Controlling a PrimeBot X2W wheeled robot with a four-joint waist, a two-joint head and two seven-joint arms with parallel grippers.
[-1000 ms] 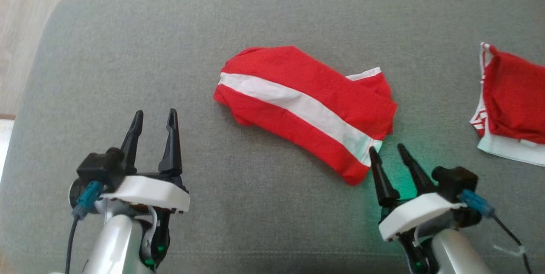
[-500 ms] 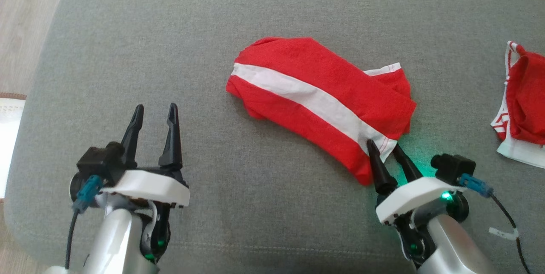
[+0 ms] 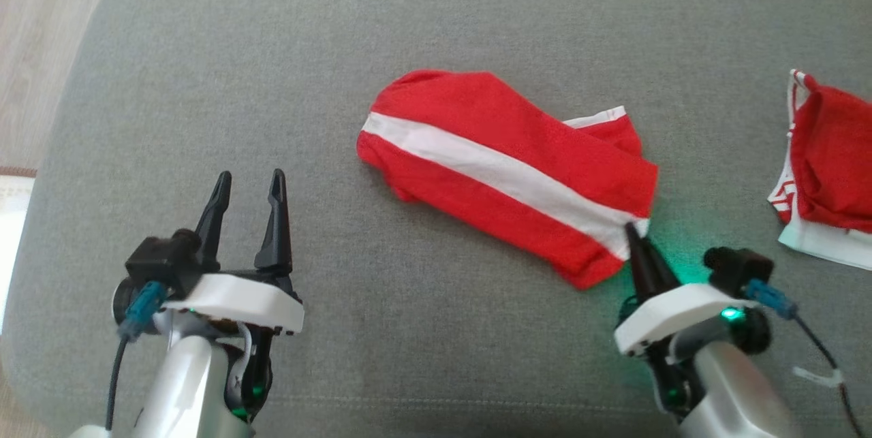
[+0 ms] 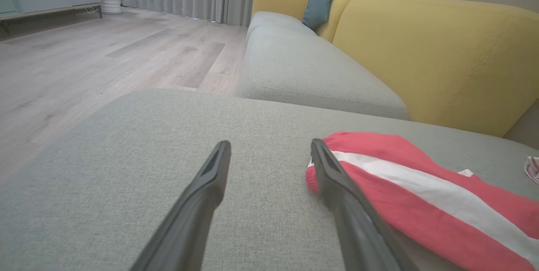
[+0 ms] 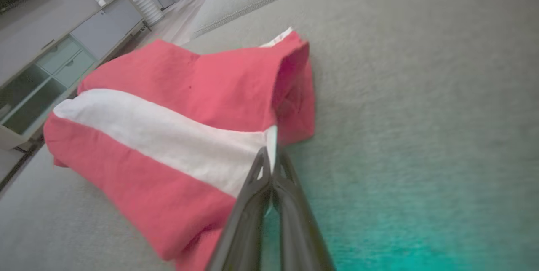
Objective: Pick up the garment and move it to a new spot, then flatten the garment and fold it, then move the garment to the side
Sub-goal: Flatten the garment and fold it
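The right gripper [image 3: 632, 228] has its fingers pinched on the white-striped near corner of the red garment [image 3: 504, 172] lying on the grey cushion [image 3: 272, 70], while the left gripper [image 3: 248, 180] holds its fingers wide, empty

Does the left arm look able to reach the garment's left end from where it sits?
Probably yes: the left pincer stands open, and bare grey cushion lies between it and the garment.
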